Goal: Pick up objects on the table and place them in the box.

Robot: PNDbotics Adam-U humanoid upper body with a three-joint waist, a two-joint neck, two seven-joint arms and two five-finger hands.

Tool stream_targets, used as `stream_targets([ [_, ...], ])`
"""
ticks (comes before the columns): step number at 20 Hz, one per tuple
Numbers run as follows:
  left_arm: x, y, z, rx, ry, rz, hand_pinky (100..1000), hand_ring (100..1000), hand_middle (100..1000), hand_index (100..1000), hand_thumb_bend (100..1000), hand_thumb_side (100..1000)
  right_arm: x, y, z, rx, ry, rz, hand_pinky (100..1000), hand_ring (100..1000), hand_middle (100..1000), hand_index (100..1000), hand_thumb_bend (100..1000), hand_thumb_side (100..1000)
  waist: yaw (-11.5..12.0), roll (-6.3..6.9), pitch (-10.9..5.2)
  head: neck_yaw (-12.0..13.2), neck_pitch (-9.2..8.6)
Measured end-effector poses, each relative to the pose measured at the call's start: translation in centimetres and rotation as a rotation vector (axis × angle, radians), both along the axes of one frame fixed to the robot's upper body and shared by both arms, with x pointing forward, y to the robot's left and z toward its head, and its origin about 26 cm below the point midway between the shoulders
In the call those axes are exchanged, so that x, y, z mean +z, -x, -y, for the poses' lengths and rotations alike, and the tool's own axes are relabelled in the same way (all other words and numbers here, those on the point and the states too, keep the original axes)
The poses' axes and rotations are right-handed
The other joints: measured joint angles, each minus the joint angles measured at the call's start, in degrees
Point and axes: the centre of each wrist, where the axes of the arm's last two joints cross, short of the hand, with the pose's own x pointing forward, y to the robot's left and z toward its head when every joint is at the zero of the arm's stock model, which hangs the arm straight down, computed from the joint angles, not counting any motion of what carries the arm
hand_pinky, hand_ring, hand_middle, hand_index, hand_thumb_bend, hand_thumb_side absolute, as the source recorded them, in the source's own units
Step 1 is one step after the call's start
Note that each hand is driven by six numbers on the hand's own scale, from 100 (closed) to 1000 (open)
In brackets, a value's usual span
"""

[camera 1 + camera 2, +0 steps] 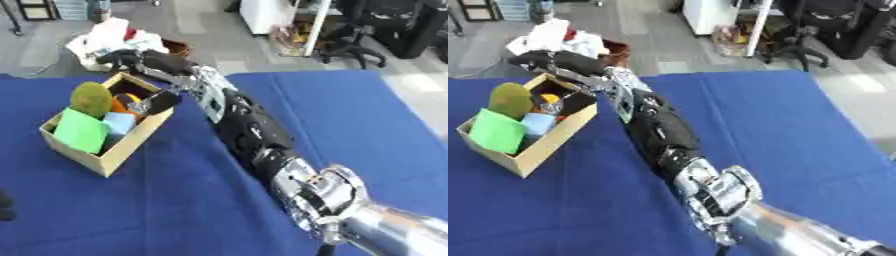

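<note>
Reaching from the lower right corner across the blue table (350,115), right arm (254,135) stretched long toward the cardboard box (118,152), cut off at the shoulder by the frame's edge. Right hand (140,60) lying dark and blurred just above the box's far corner, against the grey floor; impossible to tell how far open, or whether anything is held. Standing near the table's left side, box partly filled: a green block (80,131) leaning up at the near corner, a light blue block (119,123) just beside it, an olive-green round thing (91,98) rising above the rim, an orange thing (122,104) behind these, only partly visible. Deeper in, something small with a pale top and dark shadow, too blurred to name. Beyond the far table edge, a heap of white and red cloth (114,37) on the floor, partly covered by the hand. In the left eye view only, a black shape (5,205) at the left edge, cut off, perhaps the left hand, too little showing to judge. Right eye view lacking that shape, showing the box nearer the left edge and more of the table's right corner.
</note>
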Motion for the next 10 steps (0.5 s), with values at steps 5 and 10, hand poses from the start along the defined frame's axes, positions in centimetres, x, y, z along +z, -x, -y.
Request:
stream_targets([
  [5,-0.3,0.1,-0.8,0.048,0.006,-0.005,610,642,598,800,100,851,2.7,1.3,2.4,0.110,-0.142,0.041,844,793,856,1000,100,397,-3.39,0.00,0.00,2.70,-0.22],
  [10,-0.7,0.3,-1.7,0.101,0.002,-0.011,610,641,598,798,100,859,2.6,4.5,6.1,0.190,-0.347,-0.038,836,775,836,1000,100,445,-6.30,0.00,0.00,5.38,-0.21],
])
